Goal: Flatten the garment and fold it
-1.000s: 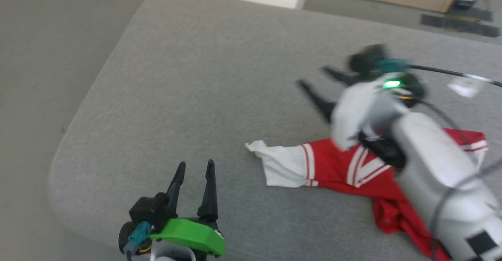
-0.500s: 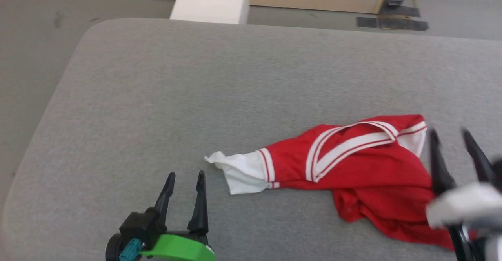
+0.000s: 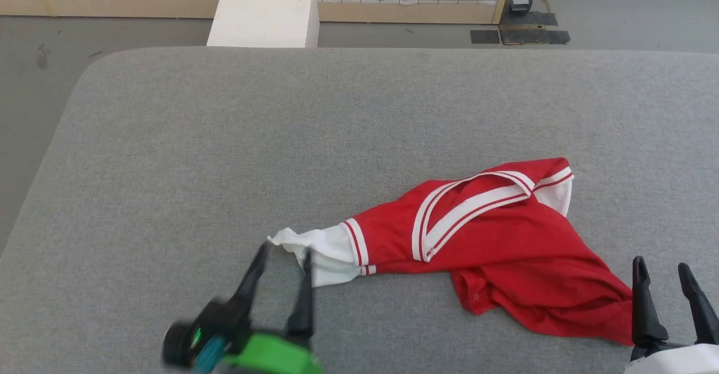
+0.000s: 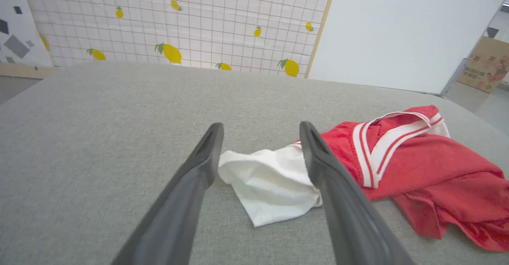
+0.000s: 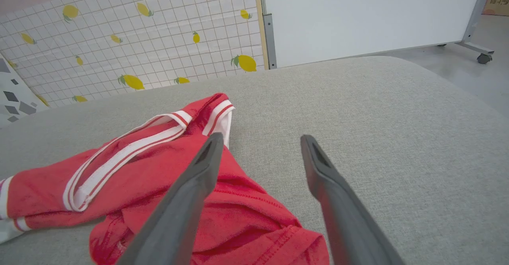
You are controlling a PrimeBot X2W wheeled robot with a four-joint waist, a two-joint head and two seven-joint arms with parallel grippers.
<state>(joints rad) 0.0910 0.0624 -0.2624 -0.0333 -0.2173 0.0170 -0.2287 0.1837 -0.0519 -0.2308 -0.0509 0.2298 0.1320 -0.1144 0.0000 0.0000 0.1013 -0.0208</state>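
Red garment (image 3: 505, 250) crumpled on grey padded surface (image 3: 224, 138); left gripper (image 3: 285, 250) spread wide at the white sleeve (image 3: 323, 247); right gripper (image 3: 660, 265) wide, empty, beside the hem

**Left arm advanced, right arm withdrawn**

Your head camera has swung round, so the grey fabric-covered table (image 3: 281, 138) now sits square in frame. Your black two-fingered right gripper (image 3: 660, 264), a second ago stretched out over the red jersey T-shirt with white striped-trim sleeves (image 3: 505, 233), has pulled back to the lower right beside the hem, uncovering the collar. Your left gripper (image 3: 285, 249), previously well apart from the white sleeve end (image 3: 323, 242), has moved forward. Its spread fingertips now stand either side of that sleeve's tip.
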